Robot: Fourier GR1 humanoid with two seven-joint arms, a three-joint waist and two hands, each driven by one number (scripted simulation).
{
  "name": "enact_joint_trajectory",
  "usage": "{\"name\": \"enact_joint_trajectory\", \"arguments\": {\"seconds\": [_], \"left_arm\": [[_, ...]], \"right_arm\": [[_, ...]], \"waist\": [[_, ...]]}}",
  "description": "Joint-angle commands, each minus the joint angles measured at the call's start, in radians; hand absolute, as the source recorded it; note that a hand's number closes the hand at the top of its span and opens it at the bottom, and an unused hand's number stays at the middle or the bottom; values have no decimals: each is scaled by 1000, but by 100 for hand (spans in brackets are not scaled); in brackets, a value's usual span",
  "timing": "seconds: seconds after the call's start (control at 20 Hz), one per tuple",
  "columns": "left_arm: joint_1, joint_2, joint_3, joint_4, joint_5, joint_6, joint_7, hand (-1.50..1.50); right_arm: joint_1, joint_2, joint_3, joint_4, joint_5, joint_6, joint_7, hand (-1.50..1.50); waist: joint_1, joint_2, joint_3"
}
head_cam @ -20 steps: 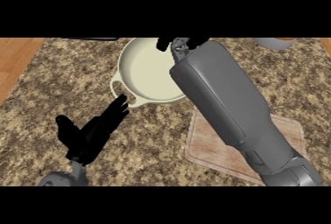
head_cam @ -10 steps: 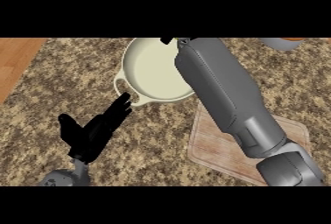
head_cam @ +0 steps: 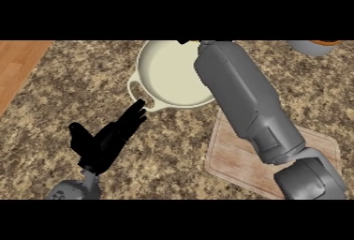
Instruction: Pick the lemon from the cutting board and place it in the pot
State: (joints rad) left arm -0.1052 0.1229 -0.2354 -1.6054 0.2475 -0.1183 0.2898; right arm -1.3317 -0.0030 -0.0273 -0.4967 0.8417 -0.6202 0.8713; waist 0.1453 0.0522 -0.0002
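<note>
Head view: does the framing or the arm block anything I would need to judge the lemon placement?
Head view: the right forearm crosses the frame and covers part of the pot and cutting board; the right hand is almost wholly cut off at the top edge, so its fingers cannot be read; no lemon shows; the left hand is open and unobstructed.

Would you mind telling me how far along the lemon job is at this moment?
Done: the wooden cutting board shows no lemon on its visible part. In hand: the right forearm reaches across the cream round pot, its hand almost wholly out of view at the top edge, so I cannot see the lemon or a release. The left hand rests open beside the pot's handle. Left: confirming the lemon is in the pot and withdrawing.
</note>
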Motion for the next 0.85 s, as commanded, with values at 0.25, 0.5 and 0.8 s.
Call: {"name": "enact_joint_trajectory", "arguments": {"seconds": [0.25, 0.5, 0.8], "left_arm": [[-49, -18, 0, -5, 4, 15, 40, 0], [-31, -34, -21, 10, -14, 12, 5, 0], [-26, -1, 27, 3, 8, 8, 31, 0]], "right_arm": [[29, 3, -102, 8, -191, -252, -239, -150], [61, 3, -96, 46, -206, -408, -353, -150], [31, 3, -102, 145, -223, -511, -365, -150]], "waist": [[19, 4, 2], [14, 2, 0], [-22, -18, 0]]}}
